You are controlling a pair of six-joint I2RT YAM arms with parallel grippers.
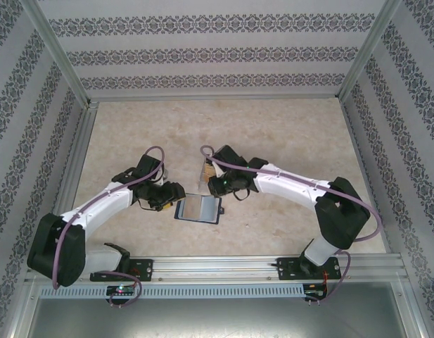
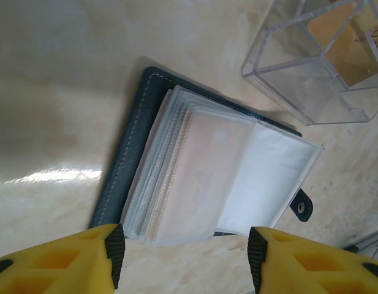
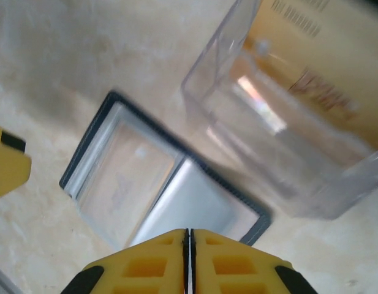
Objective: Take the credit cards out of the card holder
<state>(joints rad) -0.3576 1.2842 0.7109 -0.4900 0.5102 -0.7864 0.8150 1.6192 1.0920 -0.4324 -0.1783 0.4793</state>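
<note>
card holder (image 1: pixel 198 208) lies open beside clear stand (image 2: pixel 317 61); left gripper (image 2: pixel 182 257) spread, empty near its sleeves (image 2: pixel 274 177), right gripper (image 3: pixel 189 245) clenched on nothing; unpinned, holder may lift whole when a card (image 2: pixel 204 162) is pulled.

Enclosure, fittings and finishes.
- Back wall (image 1: pixel 217 49), 12 o'clock: white paper with grey floral bands running horizontally.
- Side walls, 9 o'clock (image 1: pixel 20 105) and 3 o'clock (image 1: pixel 413 105): same paper, bands running upright.
- Corner posts, 11 o'clock (image 1: pixel 55 49) and 1 o'clock (image 1: pixel 368 49): bare aluminium profile.
- Tabletop (image 1: pixel 287 134): beige, marble-patterned, glossy; a bright streak of glare (image 2: pixel 48 174) in the left wrist view.
- Front rail (image 1: pixel 224 266), 6 o'clock: aluminium, with a slotted white strip (image 1: pixel 217 290) just below it.
</note>
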